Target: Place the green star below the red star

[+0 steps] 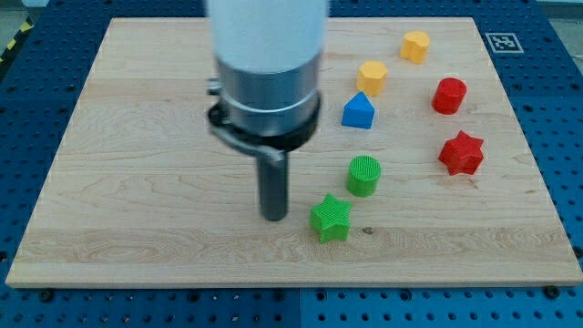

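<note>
Setting: a robotics laboratory test bench. Evidence: the wooden table (137, 228) rests on a blue perforated metal base (27, 118) with a regular hole grid. A black-and-white fiducial marker (503, 42) is fixed at the table's 1 o'clock corner. Yellow-black hazard tape (14, 41) runs along the 10 o'clock edge.

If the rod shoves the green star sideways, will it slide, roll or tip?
The green star looks low and flat-bottomed, so it probably slides rather than tips. Its points may make it spin if my tip, just to its left, hits off-centre.
</note>
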